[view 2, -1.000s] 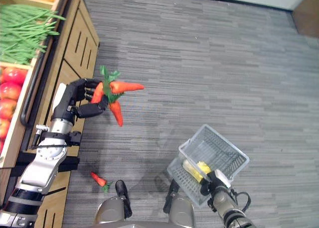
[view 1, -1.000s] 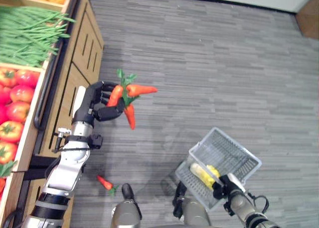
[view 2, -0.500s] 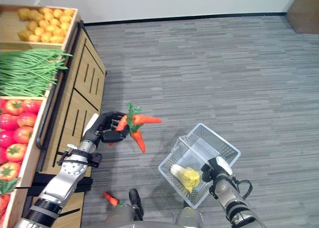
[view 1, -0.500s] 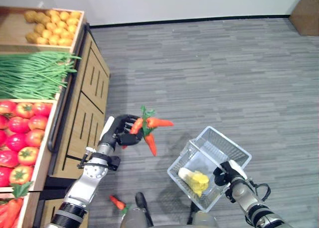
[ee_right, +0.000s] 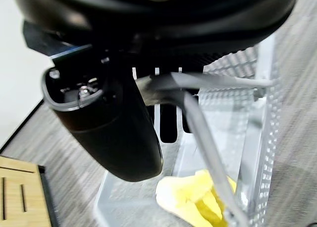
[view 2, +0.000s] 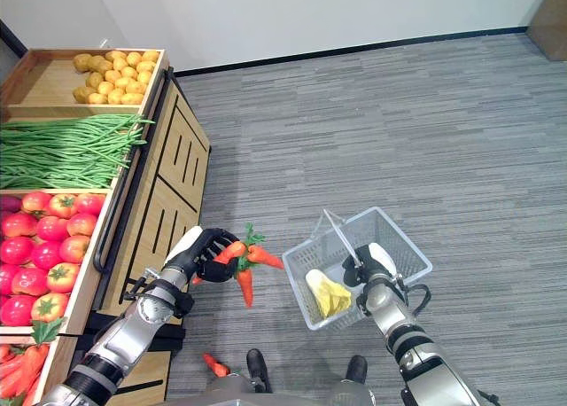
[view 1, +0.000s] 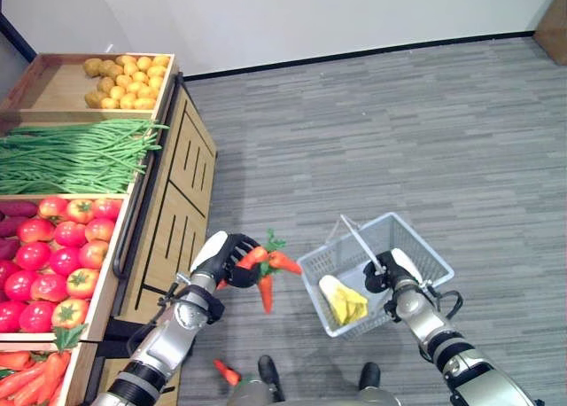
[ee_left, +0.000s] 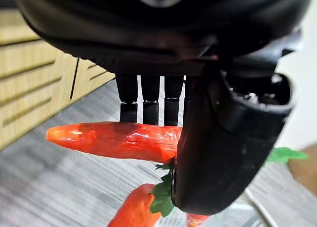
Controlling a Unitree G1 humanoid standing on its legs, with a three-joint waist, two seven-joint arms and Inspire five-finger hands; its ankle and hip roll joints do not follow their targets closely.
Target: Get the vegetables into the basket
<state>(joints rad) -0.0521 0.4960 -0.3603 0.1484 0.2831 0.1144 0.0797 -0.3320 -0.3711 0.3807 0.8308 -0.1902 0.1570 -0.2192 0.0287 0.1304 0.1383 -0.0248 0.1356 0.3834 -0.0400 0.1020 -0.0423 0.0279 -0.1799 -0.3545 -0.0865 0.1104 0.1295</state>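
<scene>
Closer together than a second ago, the bunch of carrots (view 1: 263, 269) and the wire basket (view 1: 416, 251) now hang just beside each other above the grey plank floor (view 1: 381, 122), though the camera itself has also swung. From the left eye view, the left robot hand (view 1: 223, 257) has its dark fingers curled round the orange carrots, whose green tops stick up and whose tips point in different directions. The right robot hand (view 1: 390, 269) grips the basket's thin metal handle (view 1: 357, 241), and a pale yellow vegetable (view 1: 344, 300) lies inside against the near wall. A stray carrot (view 1: 227, 372) lies on the floor below the left arm. To the robot's left stands a wooden produce stand (view 1: 177, 202) with slatted doors, holding potatoes (view 1: 124, 80), long green beans (view 1: 75, 156) and glossy red tomatoes (view 1: 53, 264). The right eye view shows the same layout, with carrots in the stand's lowest bin (view 2: 18, 370). In the left wrist view, fingers (ee_left: 143, 100) and thumb pinch one smooth carrot crosswise, leaves and a second root below. In the right wrist view, fingers (ee_right: 166, 123) hook over the handle, with the mesh wall and yellow vegetable past them.
</scene>
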